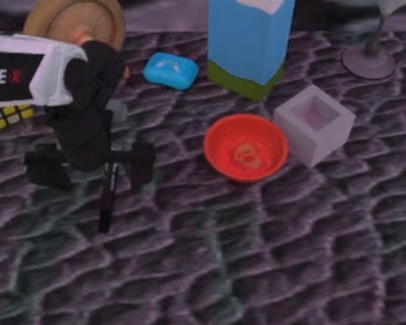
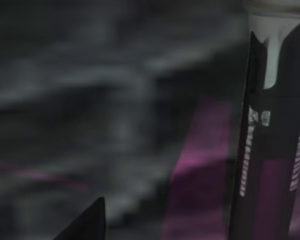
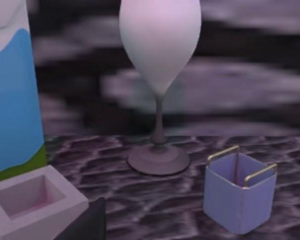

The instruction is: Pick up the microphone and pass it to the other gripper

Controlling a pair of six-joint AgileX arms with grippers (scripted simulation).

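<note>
Purple-grey wavy cloth covers the bench. On its left half lies the microphone, a slim black stick whose long axis runs from far to near in the top view; its head is hidden under the arm. My left tool hangs right over it, fingers spread wide to either side, not touching the handle. Close up, the left wrist view shows a dark stick with pale markings and a dark fingertip. Right of the microphone sits a round red bowl, then a pale square box, a blue carton and a stemmed glass. Only the right wrist view shows a lilac basket; whether my right tool is open cannot be told.
</note>
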